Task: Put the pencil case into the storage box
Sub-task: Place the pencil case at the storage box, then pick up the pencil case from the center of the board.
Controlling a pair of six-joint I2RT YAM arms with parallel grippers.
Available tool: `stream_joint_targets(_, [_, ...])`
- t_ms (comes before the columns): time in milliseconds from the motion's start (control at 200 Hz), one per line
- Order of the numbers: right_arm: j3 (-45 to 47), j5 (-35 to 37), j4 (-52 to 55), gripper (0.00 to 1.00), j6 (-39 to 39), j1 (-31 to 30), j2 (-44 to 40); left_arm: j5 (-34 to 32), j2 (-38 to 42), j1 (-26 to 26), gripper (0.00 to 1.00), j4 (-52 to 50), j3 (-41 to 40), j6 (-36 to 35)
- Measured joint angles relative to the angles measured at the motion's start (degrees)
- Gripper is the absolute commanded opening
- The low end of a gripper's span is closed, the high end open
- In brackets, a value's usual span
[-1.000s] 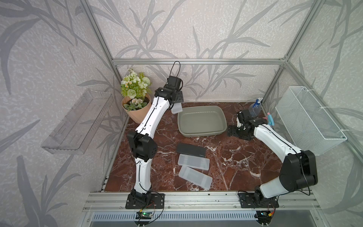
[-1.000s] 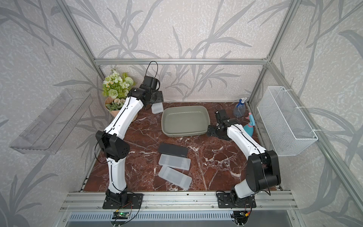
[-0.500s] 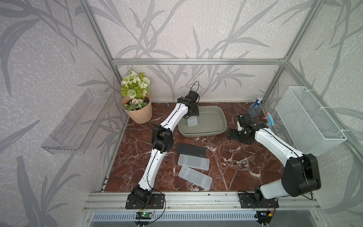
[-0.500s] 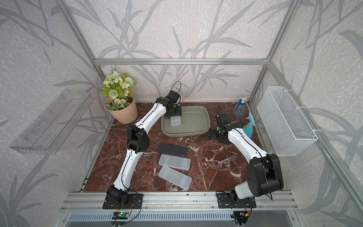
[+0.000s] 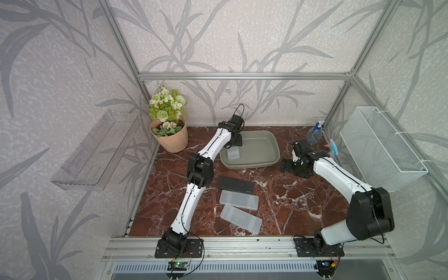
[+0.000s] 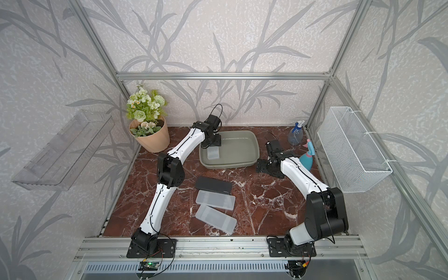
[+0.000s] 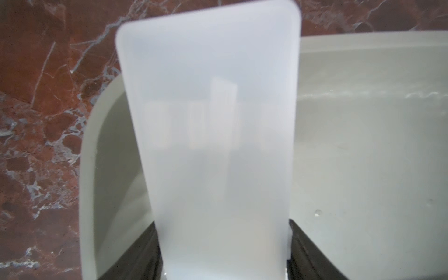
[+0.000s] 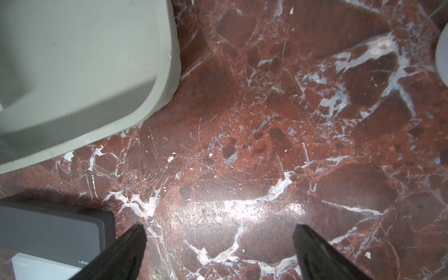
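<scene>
pencil case (image 7: 211, 121) in L gripper (image 7: 223, 242), over box (image 7: 363, 157)

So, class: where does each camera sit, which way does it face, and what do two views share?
Top views: high at the front, facing down and toward the back wall; both show the left arm, right arm and storage box.
Left wrist: on the left arm, facing along the left fingers at the translucent pencil case they clamp over the storage box.
Right wrist: on the right arm, facing down at the marble table; open right fingers show.
Shared: both wrist views catch the storage box.
</scene>
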State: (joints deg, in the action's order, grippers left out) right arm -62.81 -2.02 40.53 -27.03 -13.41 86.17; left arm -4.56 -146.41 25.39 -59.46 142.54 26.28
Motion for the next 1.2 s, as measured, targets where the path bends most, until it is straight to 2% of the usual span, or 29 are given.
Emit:
stream_joint_targets(225, [-0.7,0.0,0.0,0.99,0.0,0.0,0.9,-0.4,-0.1,0.1,0.66,-1.3,-1.5,-0.8])
stream_joint_targets(415, [-1.9,0.0,0.0,0.99,0.0,0.0,1.3,-0.9,-0.8,0.0,0.83,-3.2,-2.3,-0.9])
stream_joint_targets(600, [-2.8,0.0,0.2,0.99,0.1,0.0,1.4,-4.5,0.6,0.2,0.90,-1.9,-2.7,-1.2])
stream_joint_targets(760, [-3.8,-0.1,0.3,0.99,0.6,0.0,1.4,-6.7,5.9,0.5,0.91,0.7,-2.7,-1.3])
stream_joint_targets(965, [-4.7,-1.5,0.4,0.99,2.9,-1.5,1.3,-11.1,17.3,0.8,0.92,2.7,-2.6,-1.3])
stream_joint_targets(1075, [-4.9,-2.4,0.6,0.99,5.5,-5.6,1.1,-14.4,26.3,0.8,0.92,4.8,-9.9,-1.2])
stream_joint_targets(1200, [-5.0,-3.1,0.8,0.99,8.8,-12.7,1.0,-18.3,40.7,0.7,0.94,9.8,-30.0,1.0])
